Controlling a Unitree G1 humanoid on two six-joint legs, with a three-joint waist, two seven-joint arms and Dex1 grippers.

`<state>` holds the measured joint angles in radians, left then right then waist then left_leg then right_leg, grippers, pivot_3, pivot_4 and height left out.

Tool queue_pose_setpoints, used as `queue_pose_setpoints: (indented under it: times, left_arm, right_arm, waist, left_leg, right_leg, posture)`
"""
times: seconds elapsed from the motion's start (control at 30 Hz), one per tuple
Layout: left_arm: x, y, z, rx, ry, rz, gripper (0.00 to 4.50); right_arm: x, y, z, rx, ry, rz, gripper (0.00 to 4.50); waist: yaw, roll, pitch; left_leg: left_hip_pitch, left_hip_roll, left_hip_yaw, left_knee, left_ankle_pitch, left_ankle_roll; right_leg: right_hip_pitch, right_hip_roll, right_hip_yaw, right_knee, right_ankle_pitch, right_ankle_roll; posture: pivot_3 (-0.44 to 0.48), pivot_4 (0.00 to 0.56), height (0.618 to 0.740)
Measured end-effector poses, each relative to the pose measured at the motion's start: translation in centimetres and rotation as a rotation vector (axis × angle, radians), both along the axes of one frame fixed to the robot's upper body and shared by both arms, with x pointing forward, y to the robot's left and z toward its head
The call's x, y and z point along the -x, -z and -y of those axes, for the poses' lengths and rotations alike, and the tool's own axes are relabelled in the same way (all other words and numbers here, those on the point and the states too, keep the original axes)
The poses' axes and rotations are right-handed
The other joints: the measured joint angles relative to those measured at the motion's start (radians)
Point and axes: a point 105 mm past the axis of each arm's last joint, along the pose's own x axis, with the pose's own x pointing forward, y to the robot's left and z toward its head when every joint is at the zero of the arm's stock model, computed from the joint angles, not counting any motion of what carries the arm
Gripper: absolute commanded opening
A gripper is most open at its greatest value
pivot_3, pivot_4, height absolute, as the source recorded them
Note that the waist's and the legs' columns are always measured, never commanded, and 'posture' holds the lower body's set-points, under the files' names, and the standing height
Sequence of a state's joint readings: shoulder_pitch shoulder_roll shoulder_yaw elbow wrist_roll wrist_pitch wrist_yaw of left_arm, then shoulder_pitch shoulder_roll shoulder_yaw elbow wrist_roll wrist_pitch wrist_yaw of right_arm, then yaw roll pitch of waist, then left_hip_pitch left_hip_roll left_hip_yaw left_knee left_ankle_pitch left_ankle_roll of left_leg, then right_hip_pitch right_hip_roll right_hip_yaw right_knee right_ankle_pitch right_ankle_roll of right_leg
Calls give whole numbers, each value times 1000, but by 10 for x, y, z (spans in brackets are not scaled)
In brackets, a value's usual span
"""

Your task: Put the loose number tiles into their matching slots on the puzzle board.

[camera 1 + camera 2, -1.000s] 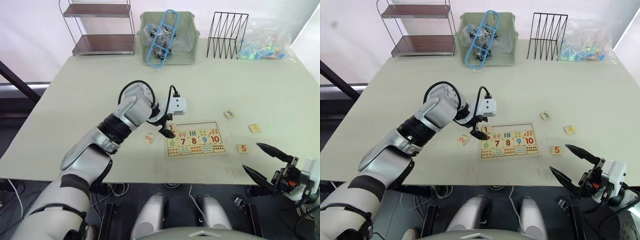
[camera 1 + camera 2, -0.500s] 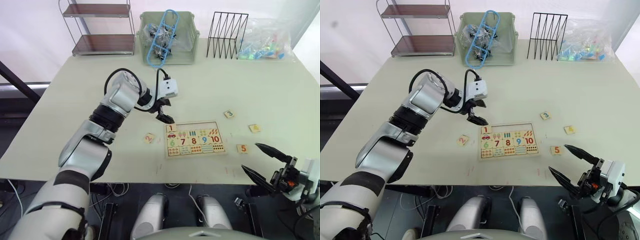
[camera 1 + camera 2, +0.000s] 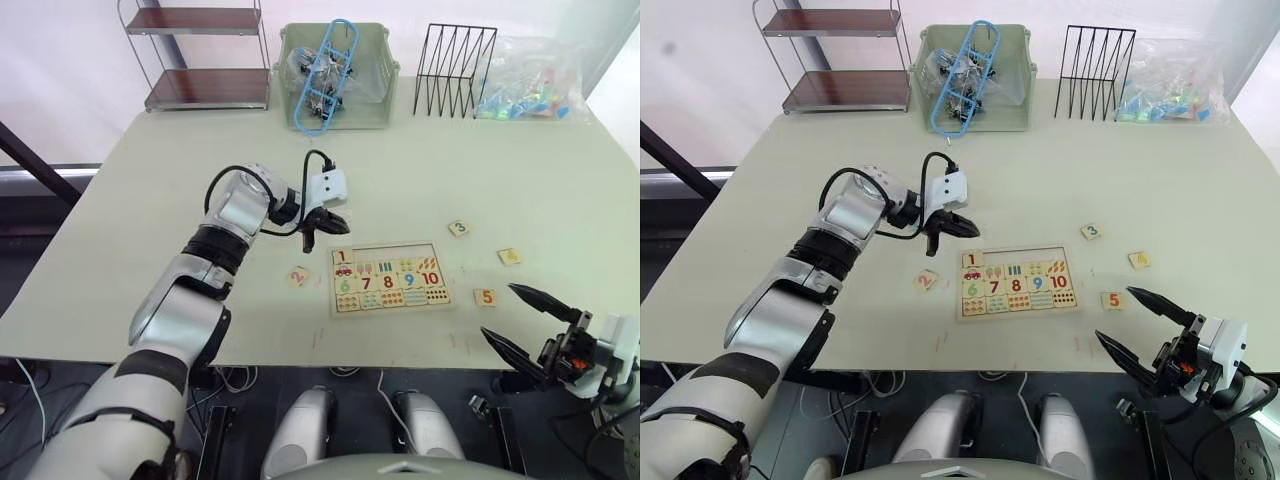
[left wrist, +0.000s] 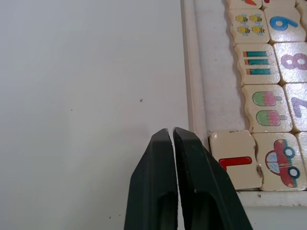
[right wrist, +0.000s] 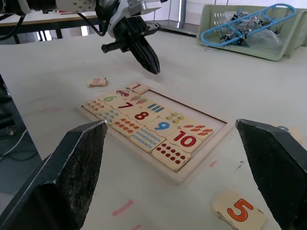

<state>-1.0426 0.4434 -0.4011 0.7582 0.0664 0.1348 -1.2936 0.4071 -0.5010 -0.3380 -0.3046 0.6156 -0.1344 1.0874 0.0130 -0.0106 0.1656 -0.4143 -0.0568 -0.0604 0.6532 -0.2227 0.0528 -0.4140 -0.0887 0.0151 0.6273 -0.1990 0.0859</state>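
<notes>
Now the left gripper (image 3: 322,228) is hanging just above the counter (image 3: 150,190), close to the far left corner of the puzzle board (image 3: 390,278), with its fingers (image 4: 160,191) pressed together and holding nothing. The board is lying flat near the front edge of the counter. The 1 tile (image 3: 342,256) is sitting in the leftmost slot of the far row, next to the car picture, while the other four slots (image 3: 400,251) of that row are showing bare wood. The 2 tile (image 3: 297,277) is lying on the counter just left of the board. The 3 tile (image 3: 459,228) is lying beyond the board's right end, the 4 tile (image 3: 509,257) is lying farther right, and the 5 tile (image 3: 485,297) is lying near the board's right side, closer to the front edge. The right gripper (image 3: 528,322) is hovering off the counter's front right edge, near the 5 tile, its fingers (image 5: 72,177) spread wide apart and empty.
</notes>
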Motion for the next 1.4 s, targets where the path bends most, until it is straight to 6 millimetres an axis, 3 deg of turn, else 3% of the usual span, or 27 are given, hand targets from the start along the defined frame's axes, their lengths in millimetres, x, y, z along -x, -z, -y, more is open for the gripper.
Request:
queue_pose_setpoints:
  times: [0.47,1.4]
  left_arm:
    - [5,16,4,3,76,-23,33]
    - [9,17,5,-13,127,-11,33]
  right_arm:
    - [6,6,2,0,15,-33,4500]
    - [6,4,3,5,18,-14,4500]
  waist:
    - [-1,0,0]
    - [0,0,0]
  left_leg:
    - [0,0,0,0,0,0]
    - [0,0,0,0,0,0]
  right_leg:
    - [0,0,0,0,0,0]
    - [0,0,0,0,0,0]
  posture:
    - [0,150,739]
    - [0,150,739]
